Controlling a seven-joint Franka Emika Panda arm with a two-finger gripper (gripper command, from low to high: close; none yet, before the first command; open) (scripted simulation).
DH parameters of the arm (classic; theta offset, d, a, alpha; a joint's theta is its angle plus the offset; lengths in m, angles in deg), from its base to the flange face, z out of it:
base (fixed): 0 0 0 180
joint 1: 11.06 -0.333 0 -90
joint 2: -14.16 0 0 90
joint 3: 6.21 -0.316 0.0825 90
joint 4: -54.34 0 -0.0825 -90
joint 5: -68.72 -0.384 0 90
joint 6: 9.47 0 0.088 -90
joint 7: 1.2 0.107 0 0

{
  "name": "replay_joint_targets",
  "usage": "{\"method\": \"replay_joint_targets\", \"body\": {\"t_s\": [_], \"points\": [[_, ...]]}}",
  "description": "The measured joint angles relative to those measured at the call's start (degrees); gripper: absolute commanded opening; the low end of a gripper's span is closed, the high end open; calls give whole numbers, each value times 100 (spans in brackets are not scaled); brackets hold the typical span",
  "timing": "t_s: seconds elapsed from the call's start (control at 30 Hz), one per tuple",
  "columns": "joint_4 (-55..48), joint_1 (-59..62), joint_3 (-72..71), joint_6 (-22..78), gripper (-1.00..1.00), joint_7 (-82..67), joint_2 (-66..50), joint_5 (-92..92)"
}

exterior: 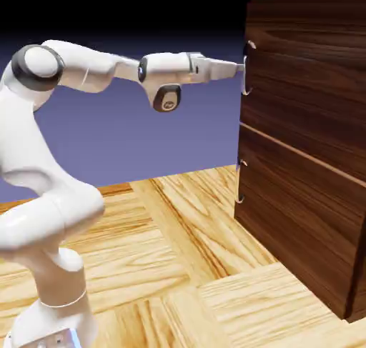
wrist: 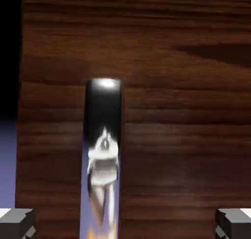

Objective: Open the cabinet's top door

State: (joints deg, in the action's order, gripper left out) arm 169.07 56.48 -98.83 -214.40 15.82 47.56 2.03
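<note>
- At the upper handle [exterior: 245, 71] of the cabinet [exterior: 307, 75], we see the end effector [exterior: 241, 69] extended horizontally, its tip overlapping the handle in the exterior view; we cannot confirm contact.
- On the exterior view's right, we locate the cabinet, its front turned toward the robot. The top door [wrist: 181, 115] fills most of the hand view, behind the handle.
- In the hand view, we find the fingertips [wrist: 18, 222] set wide apart at the bottom corners. The handle runs between them, nearer the left side of that view, and is not clamped.
- Status, completed portion: we judge the approach to be nearly or fully complete, with the fingers spread on either side of the handle's line.
- Status, remaining portion: we see no opening at the top door. Closing on the handle, pulling and swinging the door out are all outstanding, so we rate the task as early.
- Caution: we note that the handle sits off-centre between the fingers; closing without correction could let one finger meet it first and push it sideways.
</note>
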Motion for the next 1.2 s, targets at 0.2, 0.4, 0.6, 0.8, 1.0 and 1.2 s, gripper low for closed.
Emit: {"method": "replay_joint_targets", "body": {"t_s": [0.2,0.4,0.6,0.8,1.0,1.2], "points": [[-568,1041,-616,220,0,361,162,333],[-483,1139,-831,22,-100,457,-201,758],[298,60,-439,-702,-100,175,-1388,1441],[761,-1197,538,-996,-100,75,-1905,1789],[1170,-2421,1756,-991,-100,435,-1893,2215],[1673,-3574,3007,-924,-100,1083,-1685,2882]]}}
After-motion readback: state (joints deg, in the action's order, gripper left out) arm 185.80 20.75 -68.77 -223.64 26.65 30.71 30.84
